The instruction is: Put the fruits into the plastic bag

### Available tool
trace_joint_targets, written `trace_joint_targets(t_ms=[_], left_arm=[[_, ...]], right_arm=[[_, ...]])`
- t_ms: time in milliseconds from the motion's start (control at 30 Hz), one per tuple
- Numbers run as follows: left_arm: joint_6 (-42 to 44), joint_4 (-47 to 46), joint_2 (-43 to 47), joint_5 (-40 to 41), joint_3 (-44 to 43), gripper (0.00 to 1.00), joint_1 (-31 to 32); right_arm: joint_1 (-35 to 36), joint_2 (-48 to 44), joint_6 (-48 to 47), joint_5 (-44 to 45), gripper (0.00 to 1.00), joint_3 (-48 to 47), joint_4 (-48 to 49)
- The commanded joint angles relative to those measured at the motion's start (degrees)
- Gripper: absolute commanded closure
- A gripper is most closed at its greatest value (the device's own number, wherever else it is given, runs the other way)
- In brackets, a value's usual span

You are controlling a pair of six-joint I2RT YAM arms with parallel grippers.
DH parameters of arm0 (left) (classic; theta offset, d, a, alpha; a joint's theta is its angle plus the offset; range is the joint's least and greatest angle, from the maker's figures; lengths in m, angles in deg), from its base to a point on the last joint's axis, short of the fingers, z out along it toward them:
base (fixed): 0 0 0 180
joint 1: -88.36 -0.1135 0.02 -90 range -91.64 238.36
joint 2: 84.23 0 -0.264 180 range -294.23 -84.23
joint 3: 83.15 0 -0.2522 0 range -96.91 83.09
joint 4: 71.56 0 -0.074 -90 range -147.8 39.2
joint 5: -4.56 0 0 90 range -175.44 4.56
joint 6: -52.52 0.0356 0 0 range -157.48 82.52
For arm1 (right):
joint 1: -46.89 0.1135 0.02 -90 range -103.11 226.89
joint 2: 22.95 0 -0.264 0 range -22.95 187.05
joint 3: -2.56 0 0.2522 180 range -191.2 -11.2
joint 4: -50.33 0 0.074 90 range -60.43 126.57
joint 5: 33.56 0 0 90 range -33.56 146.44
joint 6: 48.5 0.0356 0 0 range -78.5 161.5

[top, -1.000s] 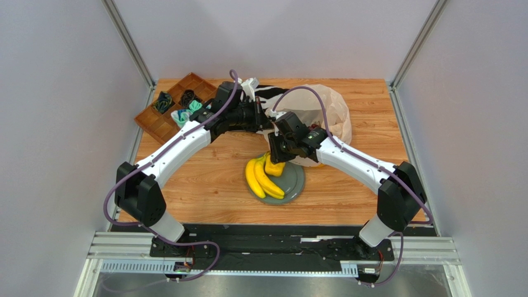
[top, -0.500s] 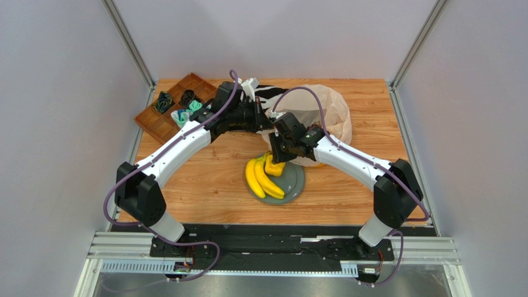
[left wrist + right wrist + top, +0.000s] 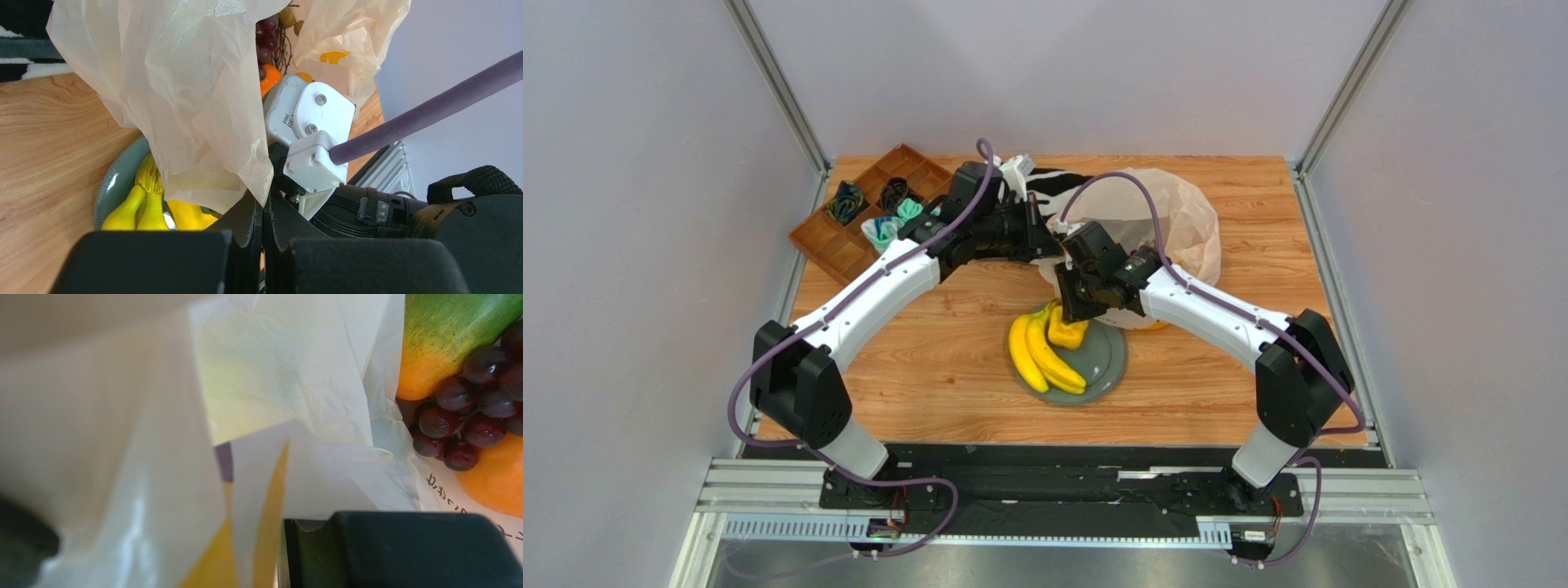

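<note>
The plastic bag (image 3: pixel 1173 214) lies at the back middle of the table, its mouth toward the grey plate (image 3: pixel 1109 361). My left gripper (image 3: pixel 1048 239) is shut on the bag's edge (image 3: pixel 184 92) and holds it up. My right gripper (image 3: pixel 1071 298) is at the bag's mouth above the plate, its jaws apart with bag film (image 3: pixel 294 404) draped between them. The bananas (image 3: pixel 1041 355) and the small yellow fruit (image 3: pixel 1068 331) lie on the plate. Inside the bag are dark grapes (image 3: pixel 466 416), the orange-green fruit (image 3: pixel 454 337) and the orange (image 3: pixel 497 478).
A brown wooden compartment tray (image 3: pixel 844 245) with small dark and green items stands at the back left. The zebra-striped cloth (image 3: pixel 1057 181) lies to the left of the bag. Grey walls close in the table's left, right and back sides.
My right arm has shifted slightly left and toward the bag's mouth. My left gripper still holds the bag's edge in the same place. The fruits on the plate have not moved.
</note>
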Motion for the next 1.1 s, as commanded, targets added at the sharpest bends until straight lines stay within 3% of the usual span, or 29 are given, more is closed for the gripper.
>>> trace_joint_targets(t_ms=[0,167,200,233,567,800,967,1067], left_arm=[[-0.10,-1.94,2.19,-0.77,-0.24,1.00,0.16],[-0.18,-2.02,2.19,-0.94,-0.24,1.00,0.16],[-0.18,-2.02,2.19,-0.86,-0.15,1.00,0.16],[-0.18,-2.02,2.19,-0.77,-0.15,1.00,0.07],[-0.18,-2.02,2.02,-0.85,-0.06,1.00,0.16],[1.13,-1.06,1.05,-0.06,-0.94,1.00,-0.19],[1.22,-0.97,1.05,-0.33,-0.94,1.00,-0.99],[0.96,-1.06,0.96,-1.03,-0.85,1.00,-0.99]], right_arm=[[0.35,1.00,-1.36,-1.79,0.78,-2.08,1.27],[0.26,1.09,-1.45,-2.93,0.88,-1.90,1.36],[0.35,1.09,-1.45,-3.02,0.99,-2.16,1.18],[0.26,0.91,-1.45,-2.94,1.00,-2.42,0.83],[0.35,-11.12,-2.68,-2.84,1.00,-0.50,-1.89],[0.44,-24.74,-5.92,-10.22,1.00,3.29,-5.05],[0.18,-32.39,-7.60,-9.71,1.00,-1.88,-4.79],[-2.71,-31.09,-7.25,-5.14,1.00,-8.39,-6.28]])
